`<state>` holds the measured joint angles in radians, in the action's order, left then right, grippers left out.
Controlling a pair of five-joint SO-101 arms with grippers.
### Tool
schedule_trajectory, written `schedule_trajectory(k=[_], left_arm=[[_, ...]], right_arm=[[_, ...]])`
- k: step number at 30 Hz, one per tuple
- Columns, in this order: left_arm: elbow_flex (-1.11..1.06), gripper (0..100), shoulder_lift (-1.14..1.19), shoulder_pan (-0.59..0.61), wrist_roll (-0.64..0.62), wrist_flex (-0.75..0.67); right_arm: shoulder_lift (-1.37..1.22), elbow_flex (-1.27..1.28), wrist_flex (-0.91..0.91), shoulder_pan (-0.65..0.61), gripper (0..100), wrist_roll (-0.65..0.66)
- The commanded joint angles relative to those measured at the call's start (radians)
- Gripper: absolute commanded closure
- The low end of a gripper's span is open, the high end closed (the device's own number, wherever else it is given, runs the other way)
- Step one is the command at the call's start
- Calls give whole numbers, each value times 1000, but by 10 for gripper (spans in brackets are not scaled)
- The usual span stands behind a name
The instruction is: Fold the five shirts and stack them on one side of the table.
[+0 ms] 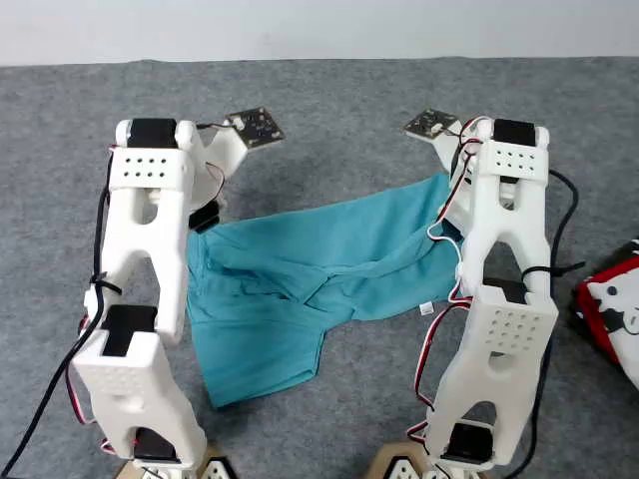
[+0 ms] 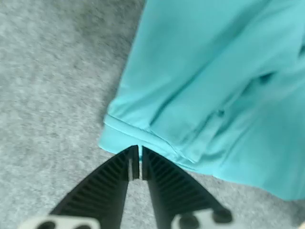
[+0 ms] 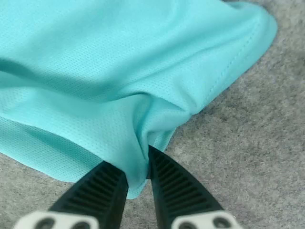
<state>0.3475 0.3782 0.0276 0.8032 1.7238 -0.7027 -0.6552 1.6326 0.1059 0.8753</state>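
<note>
A teal shirt (image 1: 300, 289) lies rumpled across the middle of the grey table, stretched between the two arms. My left gripper (image 1: 205, 218) is at the shirt's far left corner. In the left wrist view that gripper (image 2: 137, 160) is almost shut, its tips above the hem of the teal shirt (image 2: 205, 81). My right gripper (image 1: 451, 238) is at the shirt's right end, partly hidden by its own arm. In the right wrist view the gripper (image 3: 138, 174) is shut on a bunched fold of the shirt (image 3: 119, 62), with cloth squeezed between its fingers.
A red, white and black piece of cloth (image 1: 614, 309) lies at the right edge of the table. Grey felt (image 1: 349, 110) covers the table, with bare room behind the shirt and at the left. Both arm bases stand at the front edge.
</note>
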Motion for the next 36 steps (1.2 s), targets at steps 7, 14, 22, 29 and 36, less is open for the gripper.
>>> schedule_trajectory(k=[7, 14, 22, 29, 36], left_arm=[[-266, 994, -140, -46, 17, 29], [-282, 898, -54, 6, 17, -83], [-254, 896, 55, 18, 11, -273], [-71, 896, 94, 21, -31, -292], [13, 896, 97, 15, -31, -204]], right_arm=[[13, -9, -5, -5, 989, -11], [12, -5, -10, -12, 989, -40], [1, -2, -10, -12, 989, -40], [-47, -2, -10, -19, 989, -41], [-44, -6, -12, -45, 989, -66]])
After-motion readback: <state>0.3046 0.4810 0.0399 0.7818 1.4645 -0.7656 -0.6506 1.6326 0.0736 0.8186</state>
